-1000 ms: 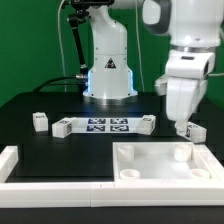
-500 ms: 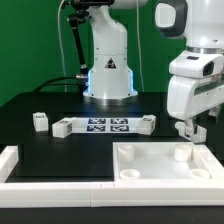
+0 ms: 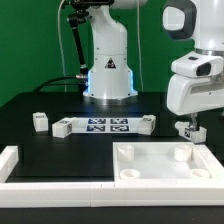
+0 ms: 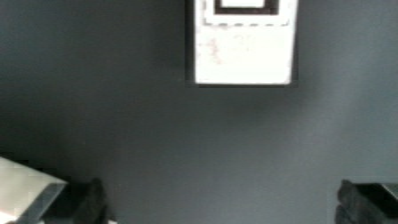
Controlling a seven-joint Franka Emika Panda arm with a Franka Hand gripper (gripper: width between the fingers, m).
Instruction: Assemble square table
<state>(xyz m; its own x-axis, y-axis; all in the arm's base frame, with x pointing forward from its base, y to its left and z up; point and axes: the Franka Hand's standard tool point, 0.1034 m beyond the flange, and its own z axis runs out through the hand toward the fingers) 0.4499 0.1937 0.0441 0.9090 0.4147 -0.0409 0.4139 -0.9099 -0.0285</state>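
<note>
Square table top (image 3: 155,166) parked rim-up at the near side toward the exterior view's right on the black table (image 3: 70,145), little legs (image 3: 40,121) loose farther back beside the marker board (image 3: 105,125), white border rail (image 3: 10,160) along the near edge and a green backdrop (image 3: 30,50) behind. Only visible from the wrist view: gripper (image 4: 222,205) fingers spread wide apart with nothing between them, one tagged leg (image 4: 240,45) lying flat on the dark surface ahead, clear of both fingers. Slid a bit toward the exterior view's right versus a second ago, parts unmoved.
</note>
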